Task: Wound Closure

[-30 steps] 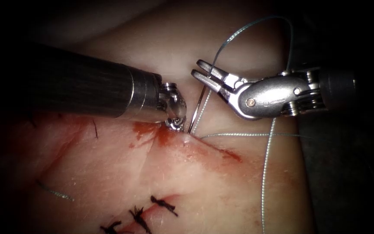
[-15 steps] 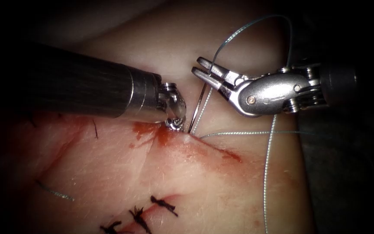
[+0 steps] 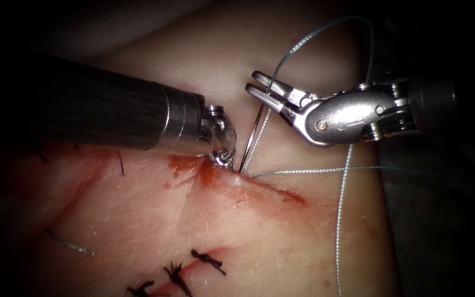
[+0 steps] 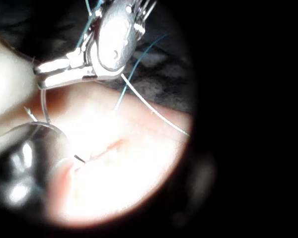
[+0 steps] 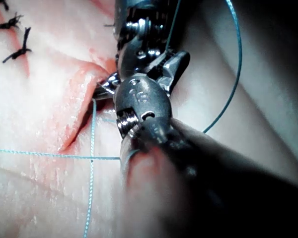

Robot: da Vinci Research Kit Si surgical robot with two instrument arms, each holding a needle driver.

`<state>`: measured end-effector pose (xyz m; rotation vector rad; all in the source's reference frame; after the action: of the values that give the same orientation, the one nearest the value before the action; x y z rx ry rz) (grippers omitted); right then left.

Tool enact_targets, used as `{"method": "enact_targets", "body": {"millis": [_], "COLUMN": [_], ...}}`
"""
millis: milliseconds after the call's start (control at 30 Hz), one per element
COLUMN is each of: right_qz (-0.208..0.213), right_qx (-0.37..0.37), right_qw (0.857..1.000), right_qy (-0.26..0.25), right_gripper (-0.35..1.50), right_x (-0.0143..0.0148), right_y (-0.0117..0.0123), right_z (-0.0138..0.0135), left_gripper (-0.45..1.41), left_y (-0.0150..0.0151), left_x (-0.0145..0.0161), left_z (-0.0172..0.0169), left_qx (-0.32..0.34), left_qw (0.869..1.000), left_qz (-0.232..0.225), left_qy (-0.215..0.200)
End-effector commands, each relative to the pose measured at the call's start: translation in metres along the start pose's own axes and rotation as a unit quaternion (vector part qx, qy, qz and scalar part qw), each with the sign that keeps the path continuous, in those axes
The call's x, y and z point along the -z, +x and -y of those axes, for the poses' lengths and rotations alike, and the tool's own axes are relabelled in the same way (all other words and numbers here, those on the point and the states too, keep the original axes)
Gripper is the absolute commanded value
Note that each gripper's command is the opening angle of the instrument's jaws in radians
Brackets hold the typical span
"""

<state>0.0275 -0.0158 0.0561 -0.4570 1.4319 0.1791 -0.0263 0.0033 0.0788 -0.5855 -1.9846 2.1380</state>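
left arm's tool point(image 3: 224, 157) is bending its wrist downward, tip low; right arm's tool point(image 3: 260, 92) is reaching leftward, jaws slightly parted

The curved needle point(image 3: 251, 138) stands steeply upright, its point sunk in the tissue point(image 3: 259, 231) at the upper end of the cut point(image 3: 259, 187). Pale blue thread point(image 3: 339, 220) runs right from the entry point and loops overhead.

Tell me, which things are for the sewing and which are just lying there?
For the job: needle, lower end in the tissue at the cut; thread; left tool beside it; right tool at its top; holds unclear.
Lying about: dark stitches; loose thread end; red fluid.
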Motion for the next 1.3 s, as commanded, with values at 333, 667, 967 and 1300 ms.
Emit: {"method": "enact_targets", "body": {"millis": [333,667,967,1300], "right_qz": [0.003,0.011,0.022,0.065], "right_qx": [-0.029,-0.083,-0.138,-0.230], "right_qw": [1.000,0.996,0.990,0.971], "right_qy": [-0.003,-0.008,-0.013,-0.005], "right_gripper": [-0.35,-0.35,-0.35,-0.35], "right_x": [-0.0008,-0.0007,-0.0005,0.0009], "right_y": [0.0002,0.0004,0.0004,-0.0003], "right_z": [0.0015,0.0021,0.0028,0.0039], "left_gripper": [-0.45,-0.45,-0.45,-0.45], "left_y": [0.0003,0.0003,0.0002,0.0001], "left_x": [-0.0003,-0.0003,-0.0002,0.0003], "left_z": [0.0005,0.0005,0.0005,0.0005], "left_qx": [0.000,0.000,0.000,-0.001], "left_qw": [1.000,1.000,1.000,1.000], "left_qz": [0.000,0.000,0.001,0.000], "left_qy": [-0.001,-0.001,-0.001,-0.002]}}
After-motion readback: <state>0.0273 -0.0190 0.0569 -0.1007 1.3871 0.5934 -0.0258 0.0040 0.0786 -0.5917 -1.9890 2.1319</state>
